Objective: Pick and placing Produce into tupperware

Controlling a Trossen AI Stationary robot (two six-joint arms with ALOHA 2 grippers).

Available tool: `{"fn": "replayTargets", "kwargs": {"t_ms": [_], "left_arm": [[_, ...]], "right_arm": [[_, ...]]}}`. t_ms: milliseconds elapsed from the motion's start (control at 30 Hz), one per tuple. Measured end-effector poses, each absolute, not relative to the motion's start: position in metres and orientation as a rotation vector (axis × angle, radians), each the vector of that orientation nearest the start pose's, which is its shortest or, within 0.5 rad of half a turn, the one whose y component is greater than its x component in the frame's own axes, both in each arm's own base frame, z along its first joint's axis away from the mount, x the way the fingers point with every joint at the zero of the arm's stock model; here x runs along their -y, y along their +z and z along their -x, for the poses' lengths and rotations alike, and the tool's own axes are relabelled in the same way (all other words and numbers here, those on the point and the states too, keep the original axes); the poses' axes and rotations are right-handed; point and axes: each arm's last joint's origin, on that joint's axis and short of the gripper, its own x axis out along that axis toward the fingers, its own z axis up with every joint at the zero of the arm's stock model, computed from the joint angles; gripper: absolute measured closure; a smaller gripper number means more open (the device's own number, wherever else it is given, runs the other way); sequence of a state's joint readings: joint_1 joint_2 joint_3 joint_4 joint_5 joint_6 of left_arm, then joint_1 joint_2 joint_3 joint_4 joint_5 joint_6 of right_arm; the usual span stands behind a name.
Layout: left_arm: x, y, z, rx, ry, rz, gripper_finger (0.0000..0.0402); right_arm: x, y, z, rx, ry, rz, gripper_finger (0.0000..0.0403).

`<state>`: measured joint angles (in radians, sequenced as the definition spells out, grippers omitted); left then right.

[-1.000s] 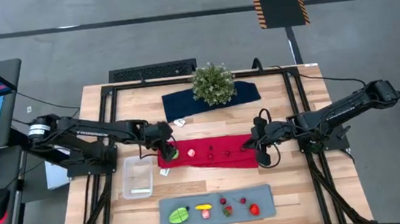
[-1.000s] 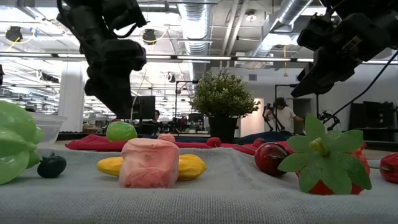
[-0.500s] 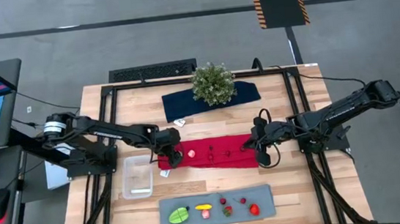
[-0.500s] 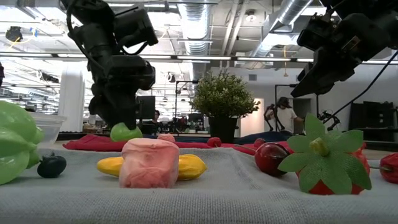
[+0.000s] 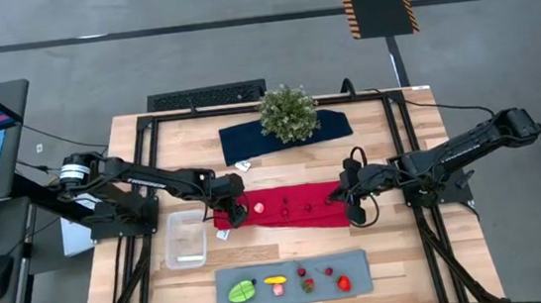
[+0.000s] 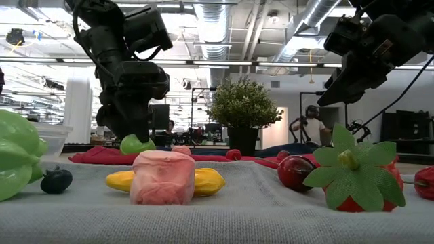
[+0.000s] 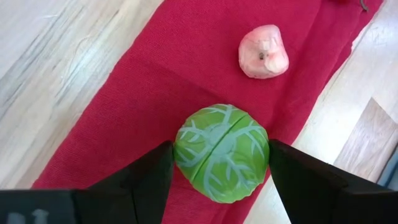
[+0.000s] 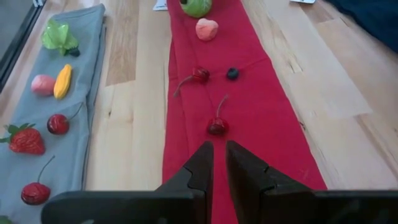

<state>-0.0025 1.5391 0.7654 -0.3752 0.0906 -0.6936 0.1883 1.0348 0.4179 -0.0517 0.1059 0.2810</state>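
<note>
A green round cabbage [image 7: 221,152] of the produce sits on the left end of a red cloth [image 5: 306,213]. My left gripper [image 5: 235,213] stands open over it, one finger close on each side. A pink piece [image 7: 263,51] lies just beyond it on the cloth. The clear tupperware [image 5: 186,238] stands on the table beside the cloth's left end. My right gripper [image 8: 219,158] hangs slightly open above the cloth's right end, with nothing between its fingers. More produce lies on a grey mat [image 5: 357,272] near the front edge. My left gripper comes at the cabbage from above, slanting down, with a finger [image 7: 149,177] right beside each of its two opposite sides. Whether the fingers touch it I cannot tell. The cabbage rests on the red cloth.
Two cherries [image 8: 217,126] and a dark berry [image 8: 232,73] lie on the red cloth between the arms. A potted plant [image 5: 288,113] stands on a dark blue cloth [image 5: 333,124] at the far side. A black frame runs along both table sides.
My left gripper has come down and a little toward the table's front edge, onto the cabbage, so that its fingers now flank it. It has kept still for the last half second. The cabbage has shifted slightly to the right.
</note>
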Motion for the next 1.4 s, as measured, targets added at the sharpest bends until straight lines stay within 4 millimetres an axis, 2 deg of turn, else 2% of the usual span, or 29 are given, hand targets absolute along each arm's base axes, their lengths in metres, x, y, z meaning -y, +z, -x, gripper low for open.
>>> {"fn": "replayTargets", "kwargs": {"t_ms": [333, 833, 1167, 1400], "left_arm": [[0.005, 0.151, -0.27, -1.111, 0.338, 0.672, 0.016], [0.006, 0.152, -0.273, -1.087, 0.3, 0.689, 0.018], [0.007, 0.153, -0.275, -1.07, 0.25, 0.689, 0.0178], [0.008, 0.162, -0.281, -1.056, 0.193, 0.67, 0.0178]], "right_arm": [[-0.034, 0.178, -0.193, -0.667, -0.014, -0.174, 0.0337], [-0.034, 0.178, -0.193, -0.667, -0.015, -0.174, 0.0337], [-0.034, 0.178, -0.193, -0.667, -0.014, -0.173, 0.0337], [-0.034, 0.178, -0.193, -0.667, -0.015, -0.173, 0.0337]]}}
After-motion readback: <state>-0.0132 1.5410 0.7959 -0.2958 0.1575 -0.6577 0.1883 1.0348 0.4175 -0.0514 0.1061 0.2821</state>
